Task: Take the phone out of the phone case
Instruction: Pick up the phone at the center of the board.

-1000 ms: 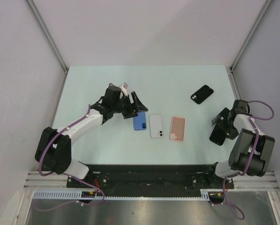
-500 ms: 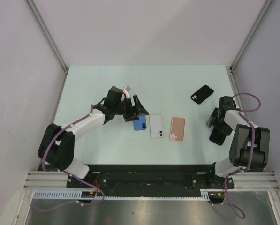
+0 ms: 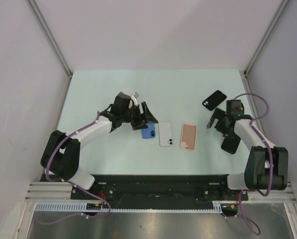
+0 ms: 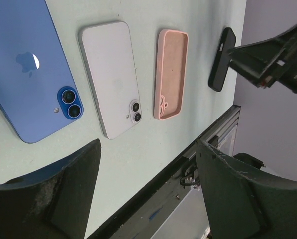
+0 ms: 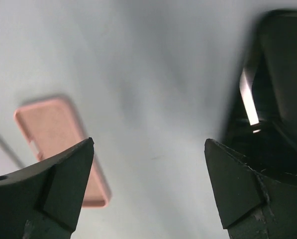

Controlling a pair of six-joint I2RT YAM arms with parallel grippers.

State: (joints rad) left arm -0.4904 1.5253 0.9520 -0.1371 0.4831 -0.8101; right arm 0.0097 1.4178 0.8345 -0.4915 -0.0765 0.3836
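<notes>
Top view first. The black phone (image 3: 214, 100) lies flat at about 2 o'clock on the tabletop (image 3: 113, 84), back up with its lenses showing, set on a slant. Whether a case is on it, I can't tell from here.

My right fingers (image 3: 215, 122) hang at its 6 o'clock side, near it but apart, spread wide with nothing between them. The right wrist view agrees: one finger in each bottom corner, bare tabletop in the gap. That view also has a glossy black shape at 2 o'clock, blurred, and the pink case (image 3: 188, 137) down at 8 o'clock.

Mid-tabletop I've got a row. The blue phone (image 3: 148, 131) comes first, the white phone (image 3: 165, 134) is just beside it at its 3 o'clock, and the pink case sits further toward 3 o'clock across a gap. Both phones lie back up, lenses at their 6 o'clock ends. The pink case lies open side up and empty; its lining shows clearly in the left wrist view.

My left fingers (image 3: 143, 119) are over the blue phone's 12 o'clock end, spread wide and gripping nothing. Touching it or not, I can't tell.

A black slab (image 3: 231, 145) lies at 4 o'clock, just beside the right arm, off the pink case's 3 o'clock side. Phone or case, I can't tell.
</notes>
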